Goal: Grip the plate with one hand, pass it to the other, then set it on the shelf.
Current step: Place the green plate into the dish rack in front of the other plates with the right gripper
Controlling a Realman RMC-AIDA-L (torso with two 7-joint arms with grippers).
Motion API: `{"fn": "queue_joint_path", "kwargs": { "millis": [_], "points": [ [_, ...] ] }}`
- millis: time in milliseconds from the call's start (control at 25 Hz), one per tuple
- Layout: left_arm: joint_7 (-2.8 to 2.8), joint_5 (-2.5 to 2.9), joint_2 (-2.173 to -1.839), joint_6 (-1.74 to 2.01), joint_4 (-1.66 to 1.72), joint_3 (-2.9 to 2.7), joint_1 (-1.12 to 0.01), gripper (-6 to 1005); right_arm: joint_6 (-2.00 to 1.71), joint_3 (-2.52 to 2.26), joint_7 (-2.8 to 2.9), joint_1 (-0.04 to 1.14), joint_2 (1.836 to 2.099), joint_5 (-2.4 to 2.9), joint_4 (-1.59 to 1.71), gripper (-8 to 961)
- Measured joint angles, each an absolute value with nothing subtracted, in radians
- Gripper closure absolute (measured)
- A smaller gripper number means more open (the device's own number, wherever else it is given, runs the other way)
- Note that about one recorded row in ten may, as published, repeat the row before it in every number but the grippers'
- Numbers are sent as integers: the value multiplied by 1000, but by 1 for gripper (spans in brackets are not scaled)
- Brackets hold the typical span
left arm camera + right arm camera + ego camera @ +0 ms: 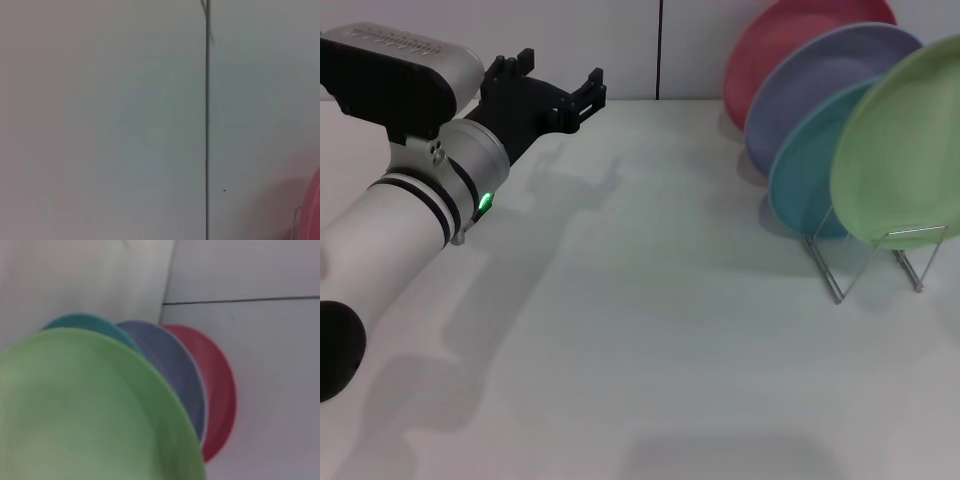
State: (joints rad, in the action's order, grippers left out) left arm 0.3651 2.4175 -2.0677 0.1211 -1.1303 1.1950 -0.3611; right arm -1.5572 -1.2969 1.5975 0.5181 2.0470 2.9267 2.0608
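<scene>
On the wire shelf [875, 255] the green plate [905, 150] already stands upright at the front, just ahead of the teal plate [805, 165], so placement looks finished. Well apart from the shelf, the left gripper [552, 88] hangs with fingers spread and empty; the right gripper is unseen, so only its withdrawal may remain.

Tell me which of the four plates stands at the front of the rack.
The light-green plate. It overlaps the teal plate behind it; the lavender plate and pink plate stand farther back.
</scene>
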Motion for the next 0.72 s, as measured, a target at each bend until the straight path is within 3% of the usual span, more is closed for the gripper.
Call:
{"fn": "queue_joint_path", "kwargs": {
  "millis": [200, 720],
  "points": [
    [365, 2418, -2068, 121, -1122, 1192, -374, 143, -1552, -1279, 1623, 522, 2072, 2926, 2062, 168],
    [368, 2418, -2065, 86, -1127, 1193, -375, 143, -1677, -1340, 1807, 536, 2072, 2924, 2062, 167]
  ]
}}
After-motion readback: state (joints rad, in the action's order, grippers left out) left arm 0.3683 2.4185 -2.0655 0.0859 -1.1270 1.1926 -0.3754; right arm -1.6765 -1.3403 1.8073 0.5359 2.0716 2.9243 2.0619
